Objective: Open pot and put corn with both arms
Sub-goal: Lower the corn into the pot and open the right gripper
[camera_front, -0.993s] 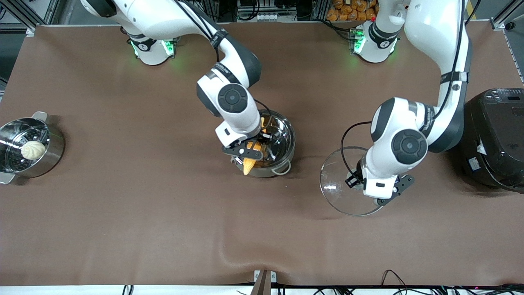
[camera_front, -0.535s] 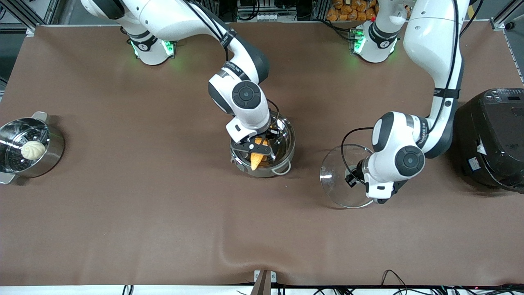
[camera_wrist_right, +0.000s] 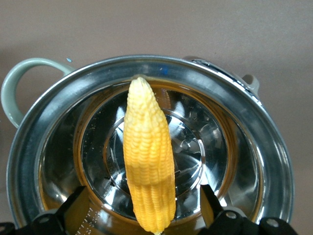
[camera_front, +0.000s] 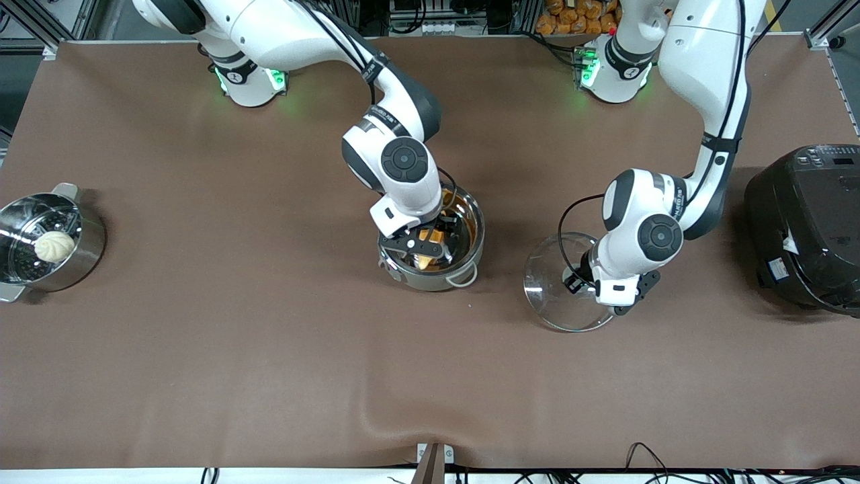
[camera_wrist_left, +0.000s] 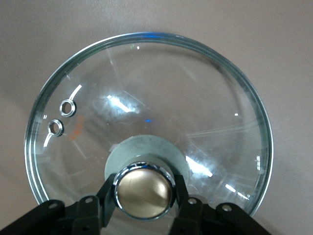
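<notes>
One pot (camera_front: pixel 433 252) stands uncovered near the middle of the table (camera_front: pixel 201 349), and the one corn (camera_wrist_right: pixel 148 166) is inside its rim, its lower end between the fingers of the right gripper (camera_wrist_right: pixel 146 215), which are open. In the right wrist view the cob is above the shiny pot bottom, its tapered tip pointing toward the far rim. One glass lid (camera_front: pixel 561 286) is toward the left arm's end of the table, well apart from the pot; the left gripper (camera_wrist_left: pixel 144 203) clamps its tan knob (camera_wrist_left: pixel 144 190) between both fingers. Whether the lid touches the cloth cannot be told. Two other vessels are at the table's ends: a steamer pot (camera_front: pixel 47 242) holding one white bun (camera_front: pixel 54 246) at the right arm's end, and a black cooker (camera_front: pixel 809 225) at the left arm's end.
</notes>
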Robot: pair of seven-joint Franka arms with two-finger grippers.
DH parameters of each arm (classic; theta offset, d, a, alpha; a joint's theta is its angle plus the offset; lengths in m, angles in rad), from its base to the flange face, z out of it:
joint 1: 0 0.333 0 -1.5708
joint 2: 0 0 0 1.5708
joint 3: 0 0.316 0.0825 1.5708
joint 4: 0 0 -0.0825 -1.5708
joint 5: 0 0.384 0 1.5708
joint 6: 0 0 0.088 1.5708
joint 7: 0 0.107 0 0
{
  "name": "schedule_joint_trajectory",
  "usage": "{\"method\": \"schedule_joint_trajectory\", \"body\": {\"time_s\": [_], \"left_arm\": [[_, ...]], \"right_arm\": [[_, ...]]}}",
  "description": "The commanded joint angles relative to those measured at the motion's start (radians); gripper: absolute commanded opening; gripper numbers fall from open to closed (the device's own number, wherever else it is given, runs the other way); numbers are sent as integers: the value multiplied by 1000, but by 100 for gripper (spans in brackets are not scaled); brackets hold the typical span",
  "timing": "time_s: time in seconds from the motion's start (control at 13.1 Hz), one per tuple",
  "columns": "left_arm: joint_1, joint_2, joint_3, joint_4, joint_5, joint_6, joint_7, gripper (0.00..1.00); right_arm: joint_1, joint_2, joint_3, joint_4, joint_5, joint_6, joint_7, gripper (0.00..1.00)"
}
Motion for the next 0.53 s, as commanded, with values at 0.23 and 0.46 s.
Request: {"method": "schedule_joint_trajectory", "body": {"time_s": [0.23,0.46], "left_arm": [[-8,-23,-1,-47,-17,18,8,0],[-9,-23,-7,-47,-19,18,8,100]], "right_arm": [[-88,-89,-2,19,48,-80,-99,100],[-155,-214,-33,17,47,-262,-223,100]]}}
